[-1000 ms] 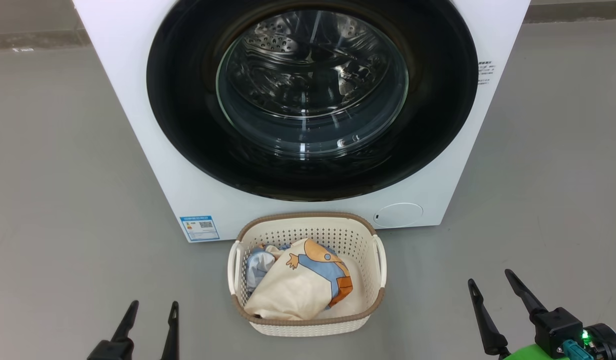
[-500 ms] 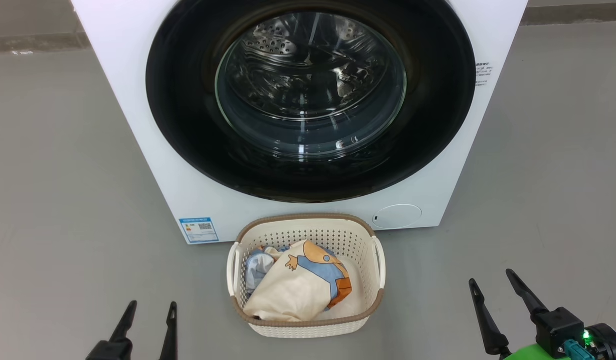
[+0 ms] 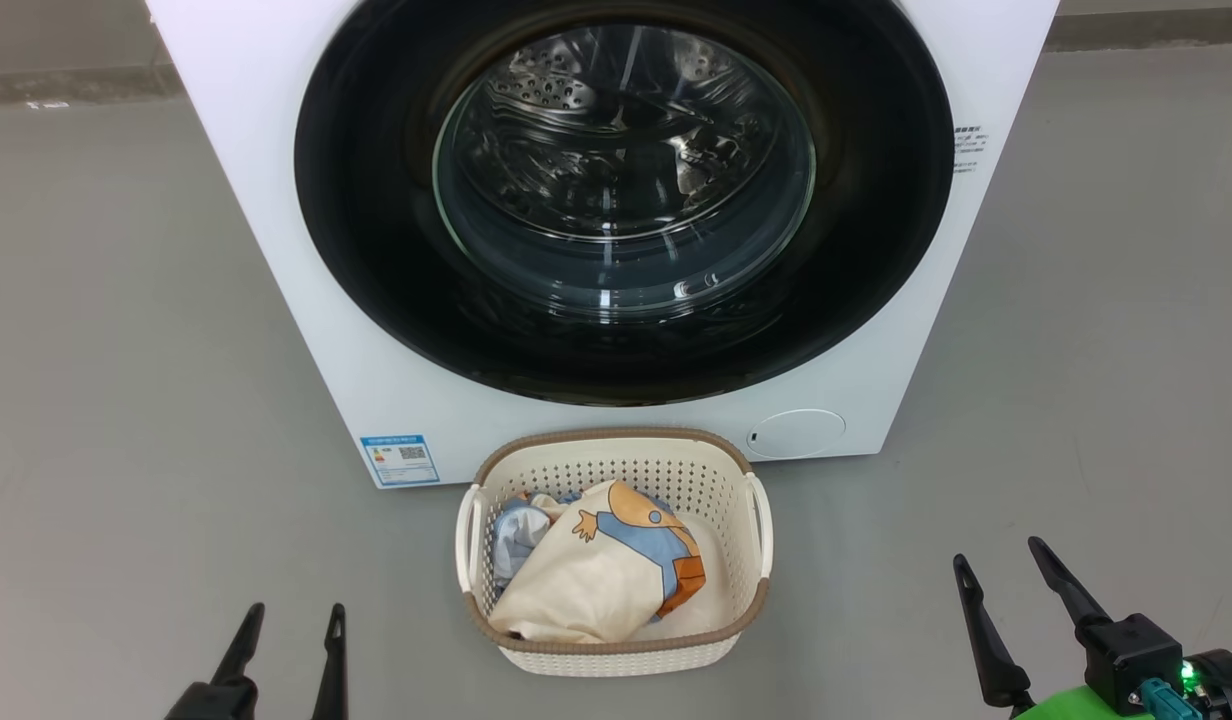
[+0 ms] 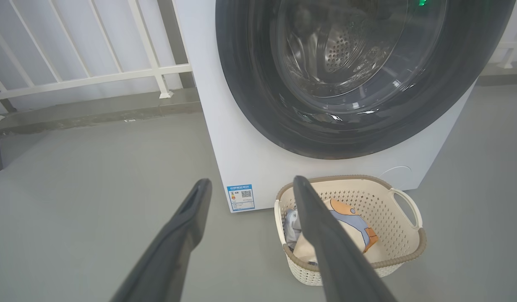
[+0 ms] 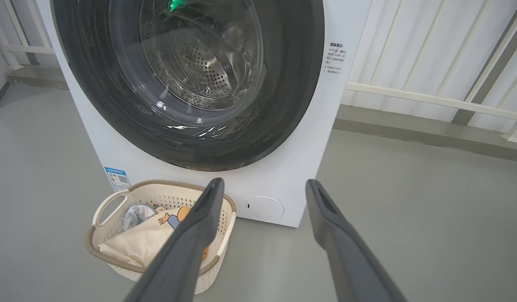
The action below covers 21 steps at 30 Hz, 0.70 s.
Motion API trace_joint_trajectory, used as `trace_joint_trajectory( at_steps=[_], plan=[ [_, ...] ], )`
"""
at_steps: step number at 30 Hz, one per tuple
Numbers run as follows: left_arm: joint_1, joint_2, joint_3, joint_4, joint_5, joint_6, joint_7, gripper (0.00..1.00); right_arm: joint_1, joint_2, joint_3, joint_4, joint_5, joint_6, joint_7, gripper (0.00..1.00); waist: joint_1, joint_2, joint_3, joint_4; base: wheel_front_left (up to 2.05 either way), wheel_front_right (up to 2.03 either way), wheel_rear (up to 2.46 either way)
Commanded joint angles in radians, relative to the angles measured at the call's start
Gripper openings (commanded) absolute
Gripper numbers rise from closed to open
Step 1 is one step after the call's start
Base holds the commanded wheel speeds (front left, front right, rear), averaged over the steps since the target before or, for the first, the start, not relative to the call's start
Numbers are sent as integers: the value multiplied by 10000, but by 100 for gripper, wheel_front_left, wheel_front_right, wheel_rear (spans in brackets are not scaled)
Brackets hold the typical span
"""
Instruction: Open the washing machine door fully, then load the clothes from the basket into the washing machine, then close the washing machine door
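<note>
The door [image 3: 356, 200] is shut on the machine [image 3: 251, 150], so opening it comes first, I'd say. Clothes [image 3: 586, 580] lie in the basket [image 3: 626, 470] on the floor just before it. Left jaws and right jaws hang low, spread wide, empty; one must reach the door's rim.

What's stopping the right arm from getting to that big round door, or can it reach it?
Probably yes. The right gripper is open and empty, with bare floor between it and the washing machine door. The basket sits to its left, in front of the door's middle, leaving the door's right side free.
</note>
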Motion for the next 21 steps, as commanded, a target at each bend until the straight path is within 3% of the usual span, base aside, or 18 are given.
trace_joint_trajectory(
  at_steps=[1,10,21],
  plan=[
    [-174,162,354,-194,-65,112,-107,100,-83,-73,209,-277,-102,16,-122,100,0,-1,-4,5,1,1,-3],
    [-208,162,279,-172,29,122,-107,100,-102,-55,224,-267,-92,16,-122,100,0,-1,24,-2,41,41,-82],
    [-208,162,264,-220,41,110,-107,100,-75,-31,202,-267,-66,16,-122,100,0,-1,49,-53,107,107,-213]
  ],
)
